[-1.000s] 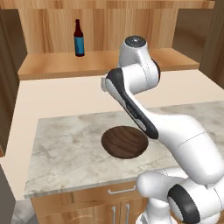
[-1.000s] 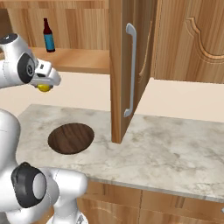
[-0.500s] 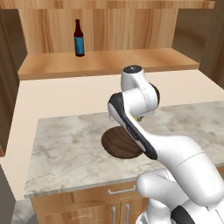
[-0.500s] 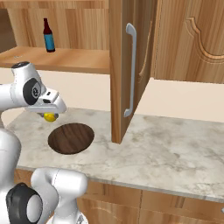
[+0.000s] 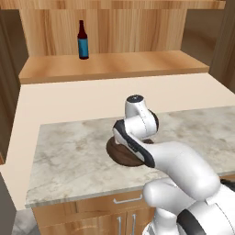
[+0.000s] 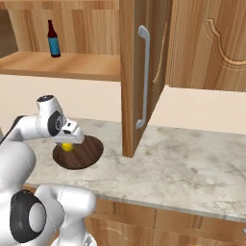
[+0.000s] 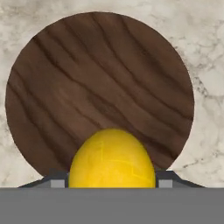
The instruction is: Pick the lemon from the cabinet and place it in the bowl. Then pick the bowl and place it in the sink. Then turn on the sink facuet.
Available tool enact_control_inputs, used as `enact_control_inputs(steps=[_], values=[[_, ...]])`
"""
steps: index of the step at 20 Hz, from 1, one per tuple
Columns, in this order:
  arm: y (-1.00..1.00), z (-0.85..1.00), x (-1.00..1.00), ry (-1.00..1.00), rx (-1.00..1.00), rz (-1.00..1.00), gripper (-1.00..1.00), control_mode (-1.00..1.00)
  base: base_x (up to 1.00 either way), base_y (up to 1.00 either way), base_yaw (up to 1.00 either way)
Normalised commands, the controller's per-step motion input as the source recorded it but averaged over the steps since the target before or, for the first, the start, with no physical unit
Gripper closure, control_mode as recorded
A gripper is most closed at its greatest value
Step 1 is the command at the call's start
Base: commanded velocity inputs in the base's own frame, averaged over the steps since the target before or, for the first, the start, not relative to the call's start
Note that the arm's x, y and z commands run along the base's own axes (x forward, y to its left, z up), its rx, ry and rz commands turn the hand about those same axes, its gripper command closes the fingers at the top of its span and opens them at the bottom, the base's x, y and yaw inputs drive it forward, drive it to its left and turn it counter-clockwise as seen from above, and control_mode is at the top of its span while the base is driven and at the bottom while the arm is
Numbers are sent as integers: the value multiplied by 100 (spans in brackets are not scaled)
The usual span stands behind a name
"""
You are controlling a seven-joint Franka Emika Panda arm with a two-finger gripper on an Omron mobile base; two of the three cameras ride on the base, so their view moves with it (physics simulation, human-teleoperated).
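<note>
Gripping lemon (image 7: 112,158) between jaws, above bowl (image 7: 87,83).

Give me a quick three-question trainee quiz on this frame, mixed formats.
1. True or false: the lemon lies loose in the bowl with the gripper clear of it.
2. Multiple choice: the bottle stands on (A) the marble counter, (B) the wooden shelf, (C) the floor.
3. Short answer: what is directly under the held lemon in the hand view?

Key: 1 false, the fingers are shut on the lemon just above the bowl. 2 B. 3 the bowl.
</note>
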Motion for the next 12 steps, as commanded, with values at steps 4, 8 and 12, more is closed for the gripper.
enact_control_inputs(steps=[4, 8, 12], values=[[0, -67, 61, 2, 0, 0, 100, -100, 0, 0, 0], [0, -47, 52, 0, 0, 0, 100, -100, 0, 0, 0], [0, -57, 45, 0, 0, 0, 100, -100, 0, 0, 0]])
